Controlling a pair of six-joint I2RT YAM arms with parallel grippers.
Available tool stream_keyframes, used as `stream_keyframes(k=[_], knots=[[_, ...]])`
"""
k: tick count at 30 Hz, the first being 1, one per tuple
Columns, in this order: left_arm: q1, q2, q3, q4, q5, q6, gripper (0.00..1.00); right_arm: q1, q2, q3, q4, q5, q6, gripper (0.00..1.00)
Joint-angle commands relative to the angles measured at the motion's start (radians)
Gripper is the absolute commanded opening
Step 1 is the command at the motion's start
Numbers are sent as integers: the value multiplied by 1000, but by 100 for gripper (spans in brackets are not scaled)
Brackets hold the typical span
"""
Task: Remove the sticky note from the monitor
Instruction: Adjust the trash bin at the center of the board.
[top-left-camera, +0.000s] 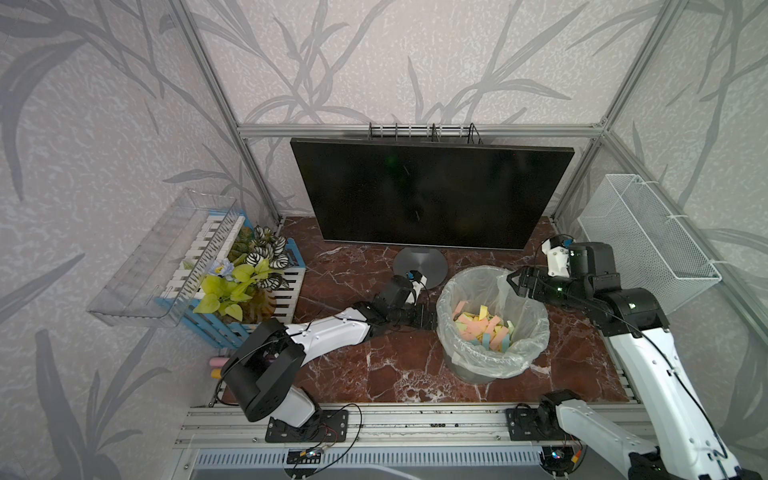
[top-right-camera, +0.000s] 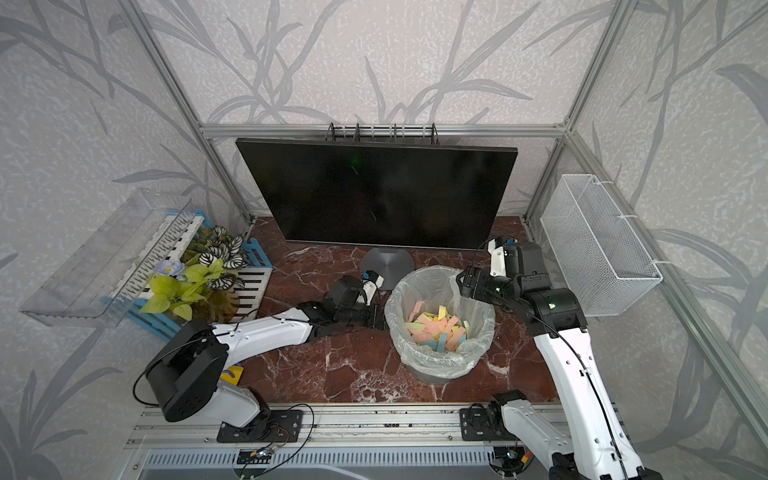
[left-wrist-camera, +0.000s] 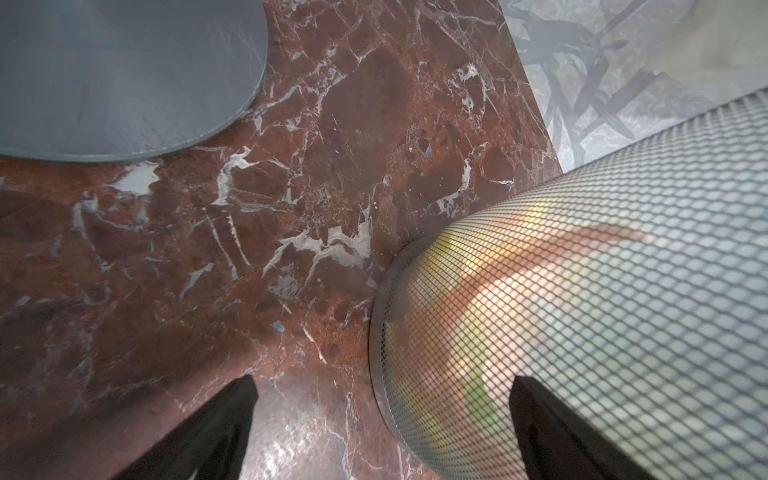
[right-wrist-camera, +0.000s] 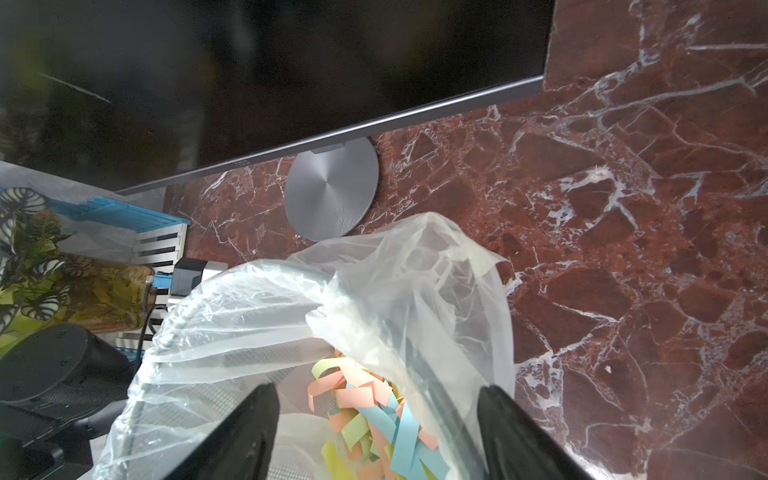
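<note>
Nearest me, my left fingers (top-left-camera: 430, 318) lie low over the red-brown marble bench (top-left-camera: 353, 374). They are spread as wide as they go and hold nothing. In the left wrist view one of them sits just beside the mesh wall of the round grey wire-mesh waste bin (left-wrist-camera: 582, 291), though I cannot tell whether it touches. The bin, lined with a clear plastic bag, stands directly to the right of those fingers. Inside it is a loose heap of pink, yellow, green and blue paper notes (top-left-camera: 484, 328), and I cannot pick out any one as the task's note. On the bin's far side from the left fingers, my right fingers (top-left-camera: 519, 284) hang just above the liner's rim. They are well parted, with nothing gripped between them. The right wrist view shows the crumpled liner and the notes directly below them. Beyond both pairs of fingers, the round grey metal base (top-left-camera: 419, 266) rests on the bench, near the left wrist and close beside the bin. Farther back stands the wide black flat-screen monitor (top-left-camera: 428, 191), its dark screen facing the fingers and well apart from both pairs. To the outer side of the left fingers sits a blue-and-white slatted crate of artificial plants (top-left-camera: 286, 297). On the wall outside the right fingers hangs a white wire-mesh basket (top-left-camera: 648, 232).
</note>
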Motion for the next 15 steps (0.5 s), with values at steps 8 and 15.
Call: stream_keyframes(k=[8, 15], knots=[[-52, 86, 116, 60, 41, 16, 100, -9, -30, -22, -49, -40, 18, 80], [29, -2, 86, -78, -116, 0, 100, -9, -26, -37, -23, -64, 29, 80]])
